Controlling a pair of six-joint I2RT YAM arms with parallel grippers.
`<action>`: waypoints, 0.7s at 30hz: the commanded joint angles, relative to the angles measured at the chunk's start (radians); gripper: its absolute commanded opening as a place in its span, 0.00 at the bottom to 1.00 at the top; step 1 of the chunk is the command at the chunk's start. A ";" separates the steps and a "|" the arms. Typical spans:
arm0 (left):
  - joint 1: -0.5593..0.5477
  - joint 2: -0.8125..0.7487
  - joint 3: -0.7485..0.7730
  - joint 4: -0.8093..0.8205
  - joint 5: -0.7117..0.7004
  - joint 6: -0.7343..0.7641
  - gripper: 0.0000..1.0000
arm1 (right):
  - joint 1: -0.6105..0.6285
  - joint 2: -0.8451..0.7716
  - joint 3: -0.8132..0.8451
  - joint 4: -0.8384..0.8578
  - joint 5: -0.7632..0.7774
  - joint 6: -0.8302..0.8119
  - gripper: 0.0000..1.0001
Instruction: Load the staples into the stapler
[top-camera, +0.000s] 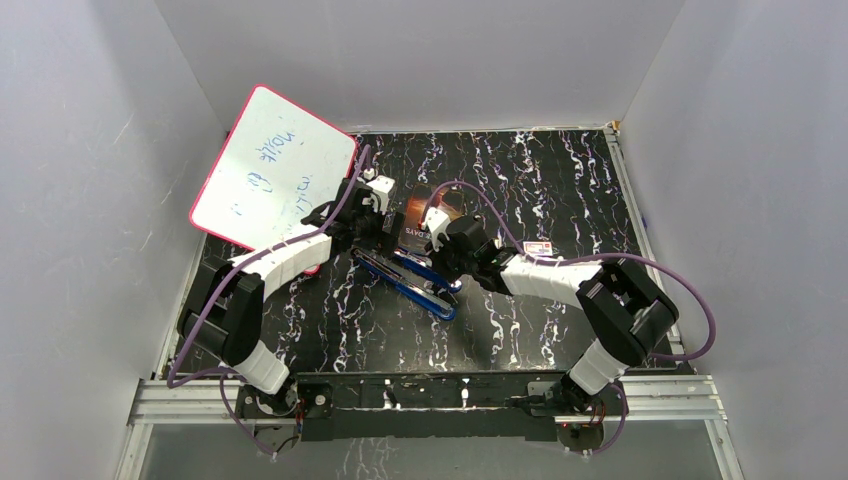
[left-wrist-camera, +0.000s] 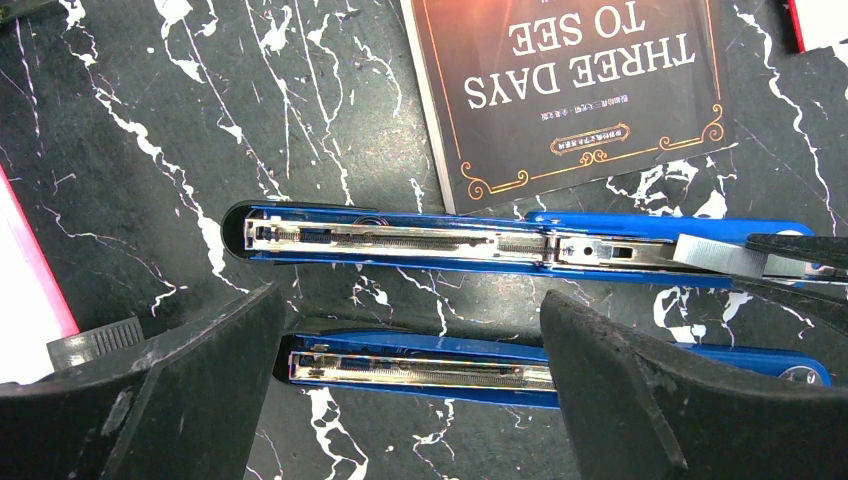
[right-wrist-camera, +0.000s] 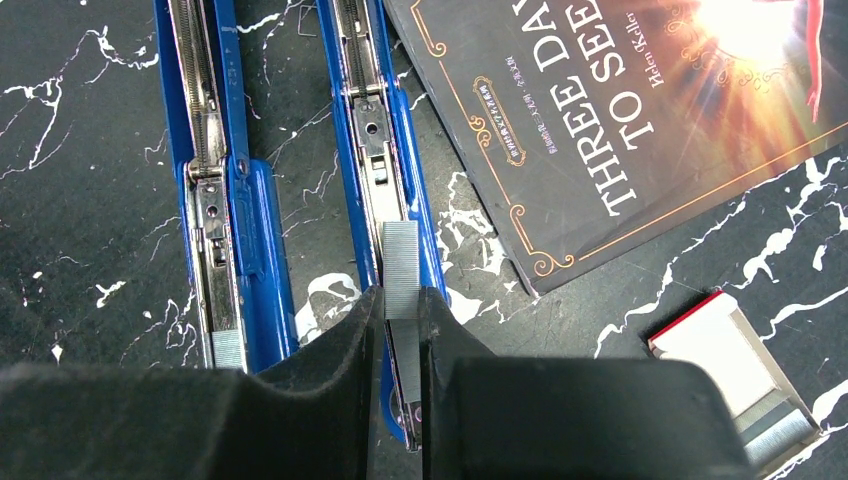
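Observation:
Two blue staplers lie open side by side on the black marbled table. My right gripper (right-wrist-camera: 402, 295) is shut on a silvery-grey staple strip (right-wrist-camera: 401, 262) and holds it along the metal channel of the stapler nearer the book (right-wrist-camera: 372, 150), at its front end. This strip also shows in the left wrist view (left-wrist-camera: 708, 254). The other stapler (right-wrist-camera: 225, 200) has a short staple strip (right-wrist-camera: 228, 349) in its channel. My left gripper (left-wrist-camera: 410, 300) is open, its fingers above the staplers. From above, both grippers, the left (top-camera: 365, 225) and the right (top-camera: 437, 245), meet over the staplers (top-camera: 415, 285).
A dark book (top-camera: 420, 210) titled "Three Days to See" lies just behind the staplers. A small red-and-white box (right-wrist-camera: 735, 375) with staples in it sits to the right of them. A pink-framed whiteboard (top-camera: 270, 170) leans at the back left. White walls enclose the table.

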 joint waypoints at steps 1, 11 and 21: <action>-0.002 -0.045 0.008 0.005 0.000 0.011 0.98 | 0.006 0.009 0.046 -0.008 0.004 0.000 0.00; -0.002 -0.040 0.007 0.003 -0.004 0.011 0.98 | 0.007 0.015 0.075 -0.050 0.011 0.005 0.00; -0.002 -0.022 0.011 0.002 -0.002 0.013 0.98 | 0.008 0.027 0.101 -0.099 0.015 0.012 0.00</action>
